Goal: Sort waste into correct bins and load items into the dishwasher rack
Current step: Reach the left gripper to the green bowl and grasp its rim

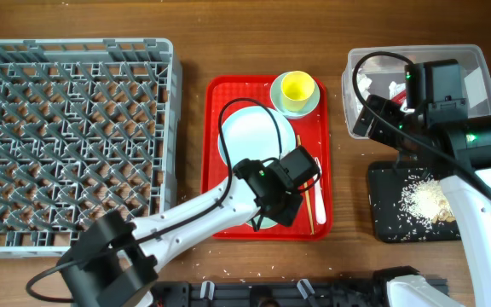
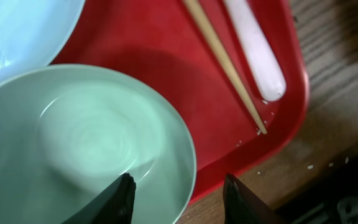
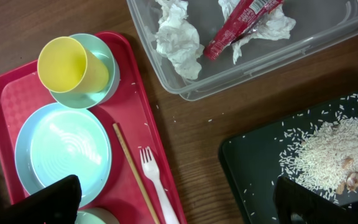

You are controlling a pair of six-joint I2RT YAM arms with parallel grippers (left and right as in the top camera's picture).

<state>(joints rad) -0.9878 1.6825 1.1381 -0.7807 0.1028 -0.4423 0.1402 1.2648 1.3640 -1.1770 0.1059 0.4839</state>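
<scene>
Chopstick (image 2: 225,65) lengthwise along tray (image 2: 166,37), left hand (image 2: 179,186) apart astride bowl (image 2: 92,137) rim, right hand (image 3: 176,193) apart

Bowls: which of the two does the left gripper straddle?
The empty pale green bowl at the red tray's robot-side end: the left gripper has one finger inside its rim, one outside. The other bowl holds the yellow cup.

Rack (image 1: 75,145) is sitting left of tray (image 1: 228,98) holding plate (image 1: 250,136), cup (image 1: 297,88), fork (image 3: 156,180), chopstick (image 3: 132,165); tub (image 1: 484,85) is sitting right, behind rice (image 1: 424,198).
</scene>
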